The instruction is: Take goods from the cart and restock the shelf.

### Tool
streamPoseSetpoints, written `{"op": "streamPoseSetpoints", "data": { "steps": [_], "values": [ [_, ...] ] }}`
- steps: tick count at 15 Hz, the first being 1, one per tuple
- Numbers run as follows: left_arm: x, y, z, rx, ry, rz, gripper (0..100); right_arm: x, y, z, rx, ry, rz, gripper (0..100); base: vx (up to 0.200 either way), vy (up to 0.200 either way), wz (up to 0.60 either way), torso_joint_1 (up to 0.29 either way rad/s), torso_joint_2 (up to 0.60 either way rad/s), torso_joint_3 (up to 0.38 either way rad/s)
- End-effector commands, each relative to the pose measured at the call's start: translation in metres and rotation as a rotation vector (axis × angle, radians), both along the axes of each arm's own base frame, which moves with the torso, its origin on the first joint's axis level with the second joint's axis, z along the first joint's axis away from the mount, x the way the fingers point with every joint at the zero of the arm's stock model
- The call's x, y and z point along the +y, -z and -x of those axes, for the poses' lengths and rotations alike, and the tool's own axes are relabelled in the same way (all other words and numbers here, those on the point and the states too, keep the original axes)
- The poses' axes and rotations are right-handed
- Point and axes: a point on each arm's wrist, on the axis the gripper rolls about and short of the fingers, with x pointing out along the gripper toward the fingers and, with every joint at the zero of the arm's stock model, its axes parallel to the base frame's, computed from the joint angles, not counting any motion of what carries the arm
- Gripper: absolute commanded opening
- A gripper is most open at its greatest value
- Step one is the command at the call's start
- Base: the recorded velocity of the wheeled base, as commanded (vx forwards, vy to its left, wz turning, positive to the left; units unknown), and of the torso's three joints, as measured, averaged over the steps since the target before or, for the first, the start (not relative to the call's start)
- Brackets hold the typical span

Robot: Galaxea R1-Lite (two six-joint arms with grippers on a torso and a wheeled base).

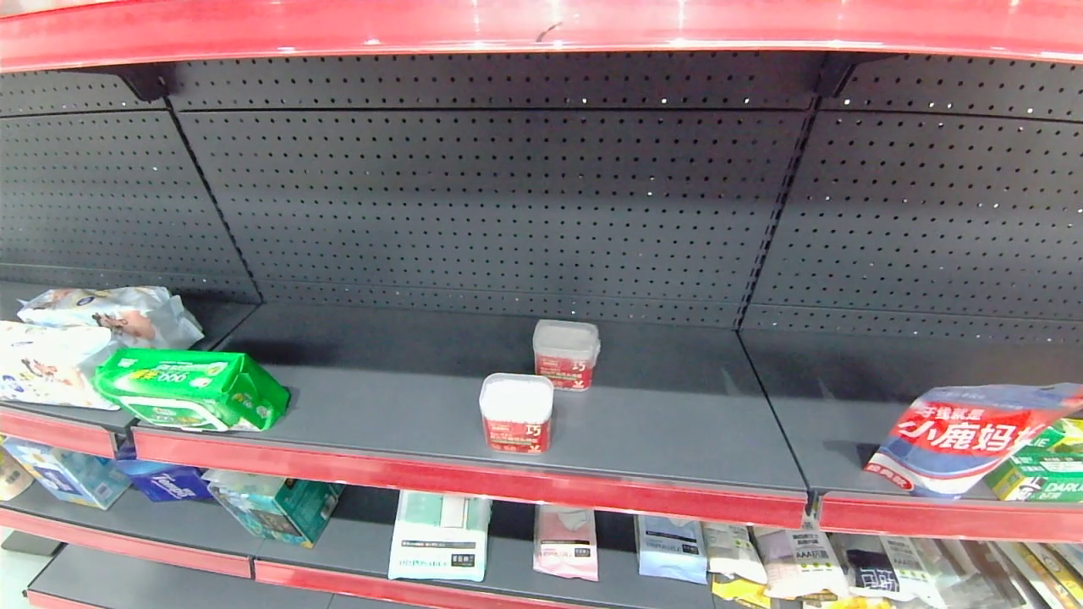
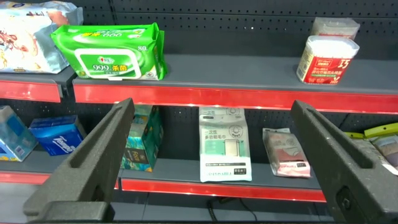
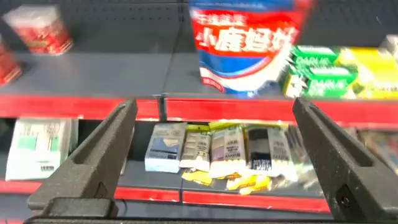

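Two tubs and a green wipes pack are all that stands in the middle bay of the shelf [image 1: 406, 397]: the front tub [image 1: 516, 413] near the red lip, the rear tub [image 1: 565, 353] just behind it and a little to your right, both upright with white lids on. Most of that bay is bare grey metal, so I'd judge the restocking barely begun, with many trips left.

Your left tool [image 2: 211, 102] is spread wide with nothing between its fingers, facing the shelf front at about lip height. Your right tool [image 3: 214, 101] is likewise wide apart and empty, facing the bay on your right. With neither carrying goods, the next step is likely a fetch, not a placement.

On the neighbouring bays, white tissue packs lie at the left, beside the green wipes pack. At the right, a red and white pouch [image 1: 964, 436] leans against green boxes [image 1: 1036, 469].

The shelf is dark sheet metal with a red front edge and a perforated pegboard back [image 1: 491, 194]. The lower shelf [image 1: 364, 529] holds a row of small packets and boxes.
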Motion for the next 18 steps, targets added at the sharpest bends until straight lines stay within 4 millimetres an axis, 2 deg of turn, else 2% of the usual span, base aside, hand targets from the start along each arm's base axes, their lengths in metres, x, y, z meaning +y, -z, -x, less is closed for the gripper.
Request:
{"op": "streamPoseSetpoints", "data": {
  "steps": [1, 3, 4, 5, 8, 11, 15, 18],
  "values": [
    [0.0, 0.0, 0.0, 0.0, 0.0, 0.001, 100, 0.0001, 0.0006, 0.0011, -0.009, -0.011, 0.03, 100, 0.0, 0.0, 0.0, 0.0, 0.0, 0.0],
    [-0.0001, 0.0001, 0.0001, -0.002, 0.006, -0.009, 100, 0.0023, 0.002, 0.0009, -0.003, -0.122, 0.012, 100, 0.0, 0.0, 0.0, 0.0, 0.0, 0.0],
    [-0.0001, 0.0, 0.0, -0.001, 0.006, -0.006, 100, 0.0039, 0.008, 0.0016, 0.057, -0.205, 0.044, 100, 0.0, 0.0, 0.0, 0.0, 0.0, 0.0],
    [-0.0001, 0.0, 0.0, -0.001, 0.006, -0.002, 100, 0.0043, 0.0073, 0.0014, 0.047, -0.22, 0.069, 100, 0.0, 0.0, 0.0, 0.0, 0.0, 0.0],
    [-0.0001, 0.0002, 0.0, 0.001, 0.006, -0.006, 100, 0.0029, 0.0072, 0.0013, 0.047, -0.148, -0.008, 100, 0.0, 0.0, 0.0, 0.0, 0.0, 0.0],
    [-0.0001, 0.0002, 0.0, 0.001, 0.006, -0.006, 100, 0.0042, 0.007, -0.0006, 0.076, -0.122, 0.039, 100, 0.0, 0.0, 0.0, 0.0, 0.0, 0.0],
    [-0.0001, 0.0002, 0.0, 0.001, 0.006, -0.006, 100, 0.0051, 0.0088, 0.0085, -0.041, -0.056, 0.032, 100, 0.0, 0.0, 0.0, 0.0, 0.0, 0.0],
    [-0.0002, 0.0002, 0.0001, -0.001, 0.004, -0.006, 100, 0.0051, 0.0092, 0.0092, -0.049, -0.044, 0.034, 100, 0.0, 0.0, 0.0, 0.0, 0.0, 0.0]
  ]
}}
